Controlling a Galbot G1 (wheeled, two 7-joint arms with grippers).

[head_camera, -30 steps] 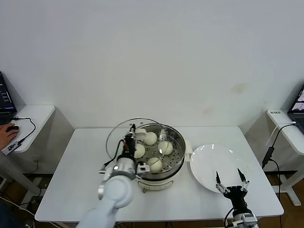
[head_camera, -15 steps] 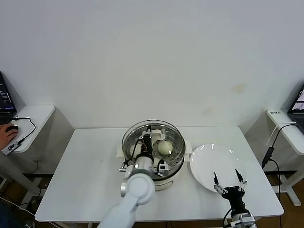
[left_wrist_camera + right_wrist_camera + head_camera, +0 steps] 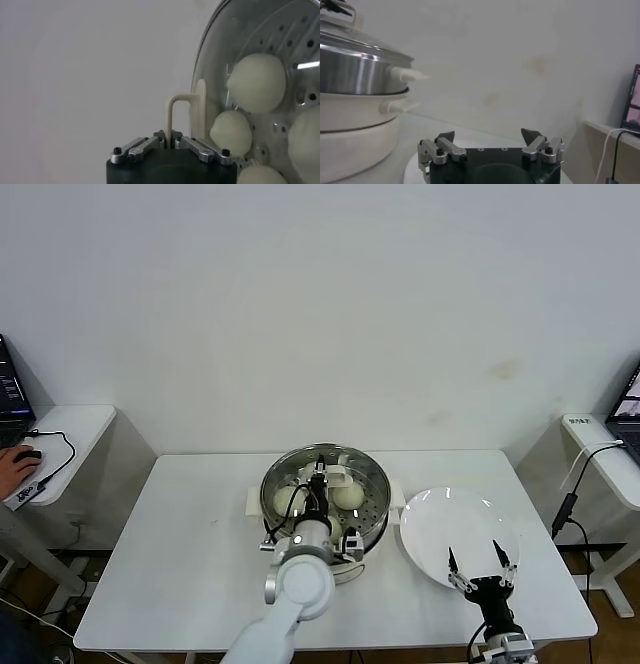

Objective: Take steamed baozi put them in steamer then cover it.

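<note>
The cover (image 3: pixel 322 484) sat over the steamer (image 3: pixel 372 514), its glass lying across the pot's mouth with the steamed baozi (image 3: pixel 256 82) showing through it on the perforated tray. Whether its rim had fully seated all round could not be told. The cream handle (image 3: pixel 181 114) stood at the cover's centre, right in line with the left gripper (image 3: pixel 319 482), which was directly above the pot and clamped shut on that handle. Letting go was, by my judgement, all that remained. The right gripper (image 3: pixel 481 558) waited over the near edge of the white plate (image 3: pixel 430 524), fingers spread wide and empty, well clear of the steamer.
</note>
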